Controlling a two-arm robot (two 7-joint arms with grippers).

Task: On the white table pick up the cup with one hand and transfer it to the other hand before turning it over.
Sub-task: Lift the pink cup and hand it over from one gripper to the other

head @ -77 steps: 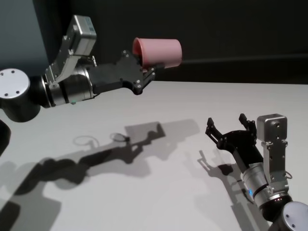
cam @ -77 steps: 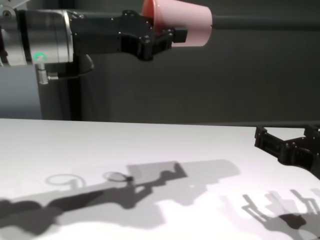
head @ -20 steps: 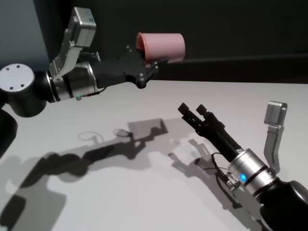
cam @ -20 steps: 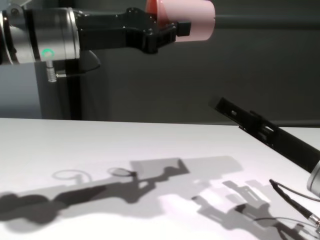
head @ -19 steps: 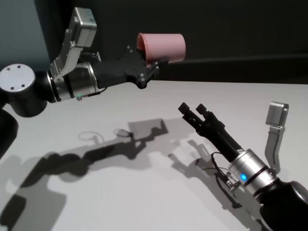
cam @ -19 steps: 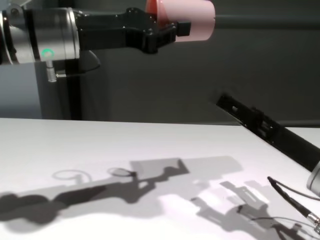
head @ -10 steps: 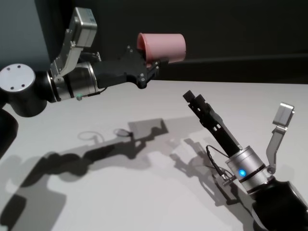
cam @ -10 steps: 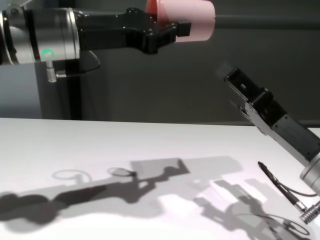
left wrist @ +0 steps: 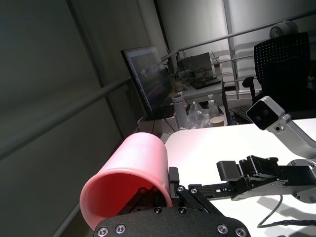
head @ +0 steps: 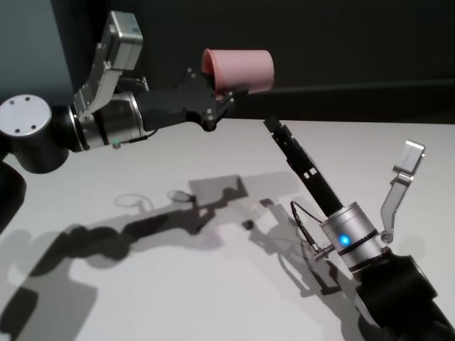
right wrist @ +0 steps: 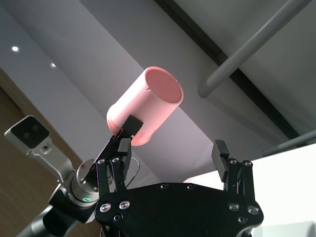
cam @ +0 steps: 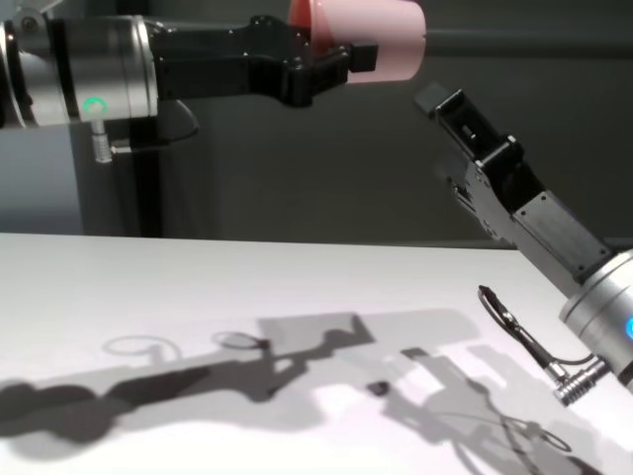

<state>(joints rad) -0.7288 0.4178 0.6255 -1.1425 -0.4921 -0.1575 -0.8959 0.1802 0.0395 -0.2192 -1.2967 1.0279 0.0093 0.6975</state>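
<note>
Here, line by line:
Head view: the cup [head: 239, 69] lies sideways in the air, high over the far part of the white table [head: 213, 284], with its rim at the left gripper [head: 222, 104] and its base pointing to the robot's right.
Chest view: the right gripper [cam: 443, 103] is raised to just below and right of the cup's base, apart from it; this shows the height gap better than the head view.
Left wrist view: here the cup's hollow inside [left wrist: 118, 195] is seen best, with one dark finger reaching into the mouth.
Right wrist view: only here is the flat round base [right wrist: 164, 83] seen, framed between the right gripper's two fingers [right wrist: 220, 150].
Cup: smooth salmon-pink plastic, tapered, no handle.
Table: matte plain white, crossed by the arms' dark shadows.
Left gripper: black jointed fingers clamped on the cup's rim wall, one inside and one outside.
Right gripper: black, jaws spread wide, holding and touching nothing.
</note>
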